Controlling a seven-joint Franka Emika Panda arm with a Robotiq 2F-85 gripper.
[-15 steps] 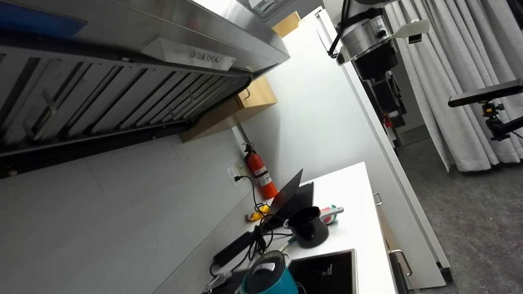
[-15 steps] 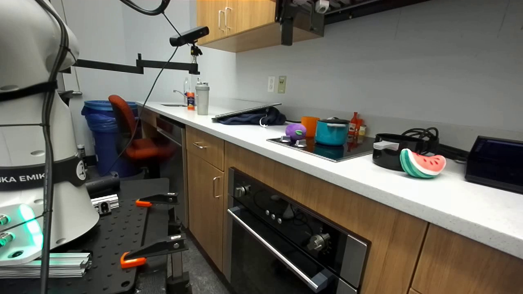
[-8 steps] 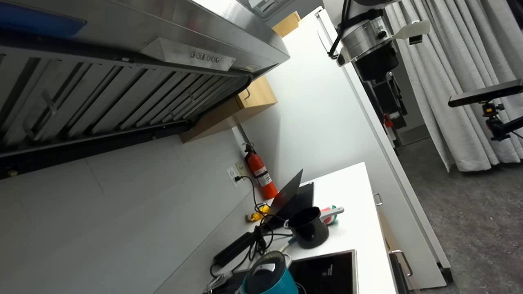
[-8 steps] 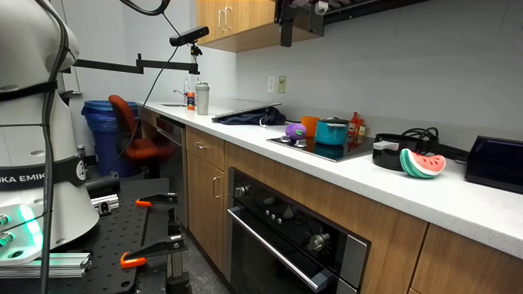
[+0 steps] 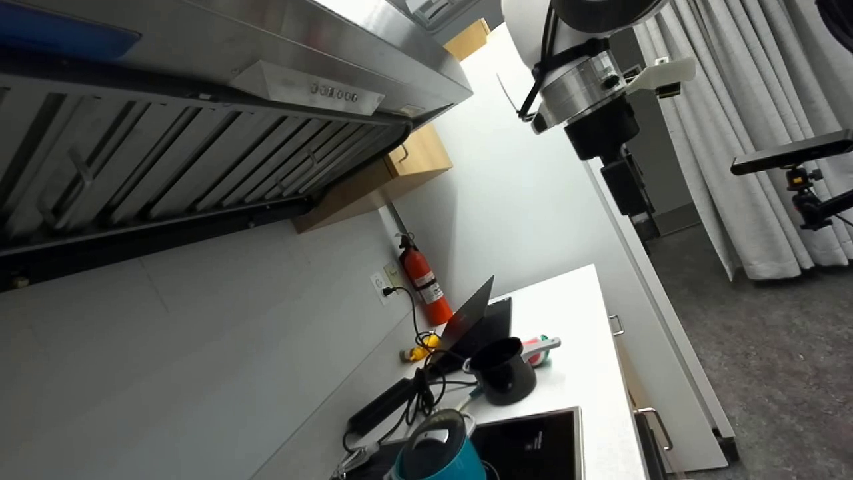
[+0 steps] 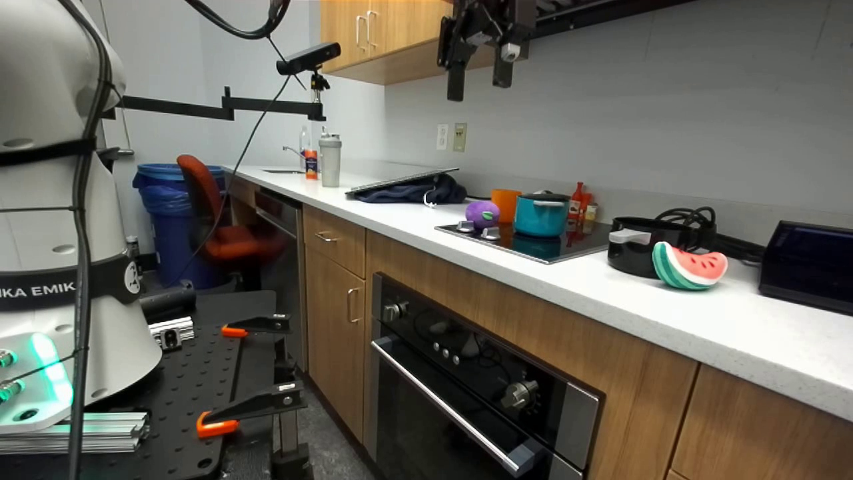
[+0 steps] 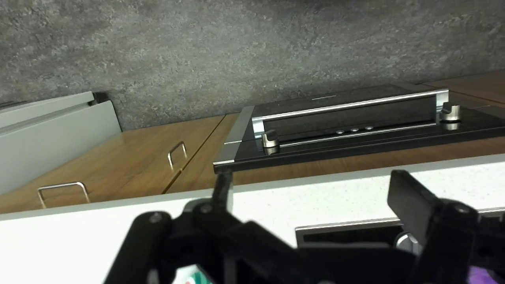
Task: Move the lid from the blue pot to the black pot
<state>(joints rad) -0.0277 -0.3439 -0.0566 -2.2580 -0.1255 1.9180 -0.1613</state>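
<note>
The teal-blue pot [image 6: 538, 220] stands on the cooktop in both exterior views and is cut off at the bottom edge in an exterior view [image 5: 460, 467]. Its dark lid [image 5: 436, 445] with a light handle sits on top; it also shows in an exterior view [image 6: 545, 196]. The black pot [image 5: 510, 383] stands on the white counter, open at the top, its grey handle [image 6: 630, 237] towards the front. My gripper [image 6: 479, 87] is open and empty, high above the counter and apart from both pots. In the wrist view its fingers [image 7: 309, 185] are wide apart; both pots are out of view there.
A watermelon toy [image 6: 690, 267] lies against the black pot. A purple toy [image 6: 482, 215], an orange cup [image 6: 505, 205] and red bottles [image 6: 578, 203] surround the blue pot. Cables [image 6: 693, 223] lie behind the black pot. The range hood [image 5: 200, 133] hangs above the cooktop [image 5: 533, 443].
The arm and gripper have come down and turned somewhat; more of the open fingers shows below the cabinet. The pots and lid have not moved.
</note>
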